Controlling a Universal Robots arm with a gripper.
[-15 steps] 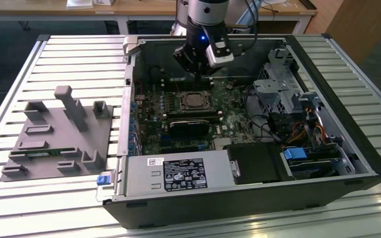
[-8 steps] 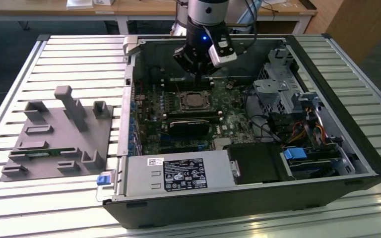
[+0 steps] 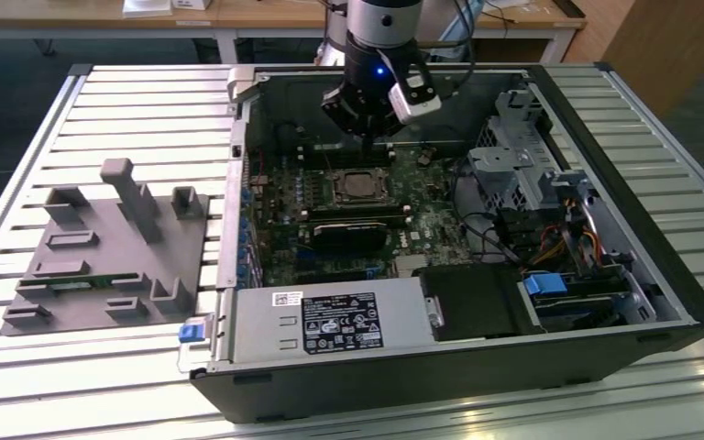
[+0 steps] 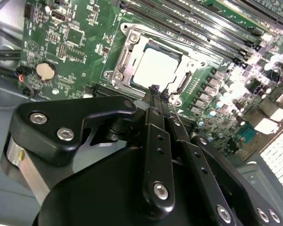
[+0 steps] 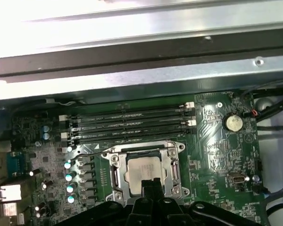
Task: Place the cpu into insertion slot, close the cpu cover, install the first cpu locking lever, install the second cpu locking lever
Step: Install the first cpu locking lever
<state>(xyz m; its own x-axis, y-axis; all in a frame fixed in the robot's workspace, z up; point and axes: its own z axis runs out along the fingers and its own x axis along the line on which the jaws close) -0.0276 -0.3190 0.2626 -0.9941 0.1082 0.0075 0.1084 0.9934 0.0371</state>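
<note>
**Exterior view:** black-fingered tool point(image 3: 369, 147) hangs inside the open black PC case point(image 3: 450, 380), just above the pale silvery square cpu point(image 3: 358, 187) on the green motherboard point(image 3: 279, 238). Case rests on the slatted metal surface point(image 3: 144, 101).

**Second wrist view:** tool clenched, nothing betw. its fingers, tips over the chip's near edge. Cpu sits in the dark square insertion slot point(image 4: 183, 84), with the thin silvery frame-shaped cpu cover point(image 4: 127, 51) down around it.

**First wrist view:** thin wire cpu locking lever point(image 5: 92, 151) stands raised, sticking out past the cover's corner; not latched.

Risk: tips slip off the wire and scrape nearby comps.; an unlatched cover may lift.
</note>
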